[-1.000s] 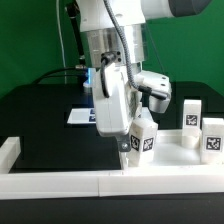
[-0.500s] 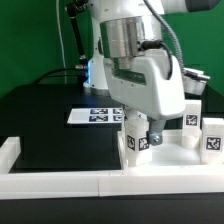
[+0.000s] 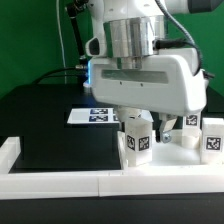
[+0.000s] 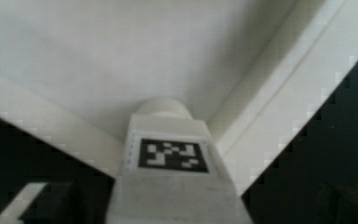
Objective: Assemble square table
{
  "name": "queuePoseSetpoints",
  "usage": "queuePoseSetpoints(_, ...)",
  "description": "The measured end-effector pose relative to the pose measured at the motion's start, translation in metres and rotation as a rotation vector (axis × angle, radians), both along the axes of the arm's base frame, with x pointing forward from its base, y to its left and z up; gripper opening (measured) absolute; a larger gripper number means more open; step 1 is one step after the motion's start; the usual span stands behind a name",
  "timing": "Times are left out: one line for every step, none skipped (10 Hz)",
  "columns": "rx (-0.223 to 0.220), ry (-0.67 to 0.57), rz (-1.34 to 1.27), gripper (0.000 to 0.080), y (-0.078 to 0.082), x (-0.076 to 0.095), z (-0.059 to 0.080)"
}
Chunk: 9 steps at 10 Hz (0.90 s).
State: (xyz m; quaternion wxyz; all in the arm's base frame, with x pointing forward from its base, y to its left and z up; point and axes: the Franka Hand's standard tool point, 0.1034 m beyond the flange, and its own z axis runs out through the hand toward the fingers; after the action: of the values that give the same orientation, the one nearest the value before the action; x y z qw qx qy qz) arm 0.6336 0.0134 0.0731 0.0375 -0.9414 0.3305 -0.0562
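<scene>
A short white leg (image 3: 137,138) with a black-and-white tag stands upright at a corner of the white square tabletop (image 3: 172,158), near the front rail. My gripper (image 3: 138,118) hangs right over the leg, open, one finger on each side and neither touching it. In the wrist view the tagged leg (image 4: 171,160) rises between my dark fingers (image 4: 34,205), above the tabletop's raised rim (image 4: 274,75). My gripper (image 4: 179,208) holds nothing. Two more tagged legs (image 3: 190,128) (image 3: 212,136) stand at the exterior view's right.
The marker board (image 3: 92,115) lies flat on the black table behind the arm. White border rails run along the front (image 3: 100,182) and the exterior view's left (image 3: 10,152). The arm's bulky wrist hides little of the tabletop's back.
The jaws have opened and let go of the leg, which now stands by itself on the tabletop corner. The wrist has turned and swung toward the exterior view's right.
</scene>
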Motion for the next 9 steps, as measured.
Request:
queuePoseSetpoints(-0.031, -0.022, 0.142, 0.0648, -0.004, -0.001, -0.002)
queuePoseSetpoints(-0.039, -0.020, 0.189, 0.0648, -0.005, -0.001, -0.002)
queuePoseSetpoints(-0.048, -0.021, 0.247, 0.0648, -0.006, -0.001, -0.002)
queuePoseSetpoints(-0.056, -0.022, 0.296, 0.0648, -0.007, -0.001, -0.003)
queuePoseSetpoints(-0.084, -0.020, 0.427, 0.0648, -0.007, -0.001, -0.003)
queuePoseSetpoints(-0.120, -0.016, 0.599, 0.0648, -0.003, -0.001, -0.002)
queuePoseSetpoints(-0.148, -0.012, 0.760, 0.0648, -0.003, -0.002, -0.001)
queuePoseSetpoints(-0.158, -0.016, 0.847, 0.0648, -0.007, -0.004, 0.002)
queuePoseSetpoints(-0.165, -0.017, 0.901, 0.0648, -0.014, -0.006, 0.004)
